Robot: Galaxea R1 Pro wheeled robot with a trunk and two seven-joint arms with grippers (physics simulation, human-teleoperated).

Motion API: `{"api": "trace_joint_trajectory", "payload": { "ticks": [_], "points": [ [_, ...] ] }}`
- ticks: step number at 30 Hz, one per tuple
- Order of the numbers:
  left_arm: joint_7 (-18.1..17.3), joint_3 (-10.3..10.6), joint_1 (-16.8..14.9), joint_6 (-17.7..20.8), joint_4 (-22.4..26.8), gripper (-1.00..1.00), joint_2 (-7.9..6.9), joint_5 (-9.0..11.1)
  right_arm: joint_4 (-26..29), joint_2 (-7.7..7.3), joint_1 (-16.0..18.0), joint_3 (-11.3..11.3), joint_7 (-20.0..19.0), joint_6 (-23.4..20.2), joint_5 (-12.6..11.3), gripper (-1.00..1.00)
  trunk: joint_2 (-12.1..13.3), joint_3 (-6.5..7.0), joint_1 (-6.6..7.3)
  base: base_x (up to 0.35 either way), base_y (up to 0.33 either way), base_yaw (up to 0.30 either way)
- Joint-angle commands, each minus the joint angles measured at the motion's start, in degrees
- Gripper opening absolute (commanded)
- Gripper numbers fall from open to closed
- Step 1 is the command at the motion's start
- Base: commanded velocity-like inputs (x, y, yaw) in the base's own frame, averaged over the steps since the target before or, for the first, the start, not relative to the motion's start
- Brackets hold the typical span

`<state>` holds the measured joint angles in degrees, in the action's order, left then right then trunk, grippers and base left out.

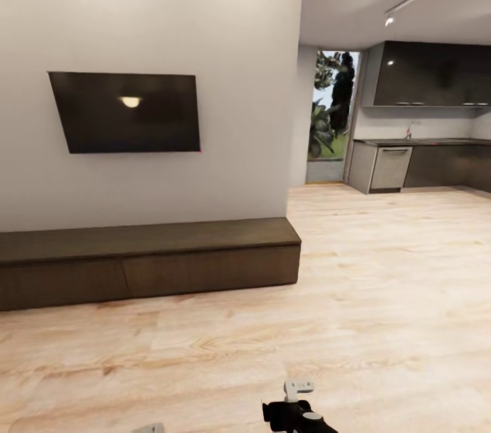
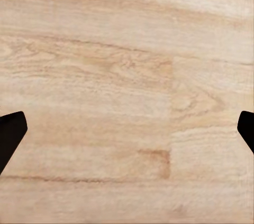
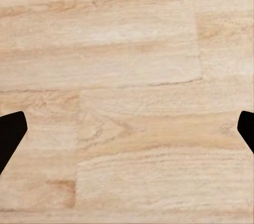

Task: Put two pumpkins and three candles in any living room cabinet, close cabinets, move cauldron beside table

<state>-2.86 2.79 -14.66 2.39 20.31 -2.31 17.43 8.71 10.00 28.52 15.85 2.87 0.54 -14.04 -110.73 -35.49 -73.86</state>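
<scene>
1. The cabinet point(image 1: 146, 262), a long, low, dark brown unit, stood against the white wall on the left of the room, its drawer fronts flush and shut.
2. A dark flat screen point(image 1: 126, 112) hung on the wall above it.
3. Pale wood floor point(image 1: 354, 296) lay between the cabinet and the robot.
4. The right arm point(image 1: 296, 412) showed at the near edge, well apart from the cabinet and to its right.
5. The left gripper point(image 2: 127, 131) had its two dark fingertips spread wide over bare floor, nothing between them.
6. The right gripper point(image 3: 127, 131) was likewise spread wide and empty over the floor.
7. A dark kitchen point(image 1: 423, 126) lay far right, beside a window point(image 1: 333, 112).
</scene>
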Motion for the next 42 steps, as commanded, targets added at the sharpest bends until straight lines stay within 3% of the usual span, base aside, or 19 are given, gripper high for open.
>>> {"api": "trace_joint_trajectory", "payload": {
  "ticks": [1, 17, 20, 23, 26, 42],
  "points": [
    [-0.1, 0.3, 0.0, 0.3, 0.1, 1.00, -0.06, 0.6, 0.0, 0.00, 0.0, 0.5, 0.3, 0.1, -0.6, 1.00, 0.0, -0.06, -0.02, 0.313, 0.153, -0.002],
    [-0.8, 0.2, 0.0, 0.4, 0.1, 1.00, -0.22, 0.7, 0.0, 0.00, 0.0, 0.5, 0.4, 0.1, -0.6, 1.00, 0.0, -0.37, -0.02, 0.313, 0.170, 0.063],
    [-3.7, 0.1, 0.0, 0.8, 0.1, 1.00, -0.67, 0.7, 0.0, 0.00, 0.0, 0.5, 0.4, 0.2, -0.6, 1.00, 0.0, -0.39, -0.02, 0.313, 0.175, 0.016],
    [-12.8, 0.0, 0.0, 1.2, 0.1, 1.00, -1.52, 0.8, 0.0, 0.00, 0.0, 0.4, 0.4, 0.2, -0.6, 1.00, 0.0, -0.39, -0.02, 0.313, 0.173, 0.005],
    [-17.5, 0.0, 0.0, 1.3, 0.1, 1.00, -2.82, 1.0, 0.1, 0.00, 0.0, 0.4, 0.4, 0.2, -0.7, 1.00, 0.0, -0.40, -0.02, 0.313, 0.157, 0.001],
    [-19.4, 0.0, 0.0, 1.3, 0.1, 1.00, -3.23, 1.0, 0.0, 0.00, 0.0, 0.3, 0.7, 3.6, -0.7, 1.00, 0.0, -0.40, -0.02, 0.313, 0.142, 0.000]
  ]
}}
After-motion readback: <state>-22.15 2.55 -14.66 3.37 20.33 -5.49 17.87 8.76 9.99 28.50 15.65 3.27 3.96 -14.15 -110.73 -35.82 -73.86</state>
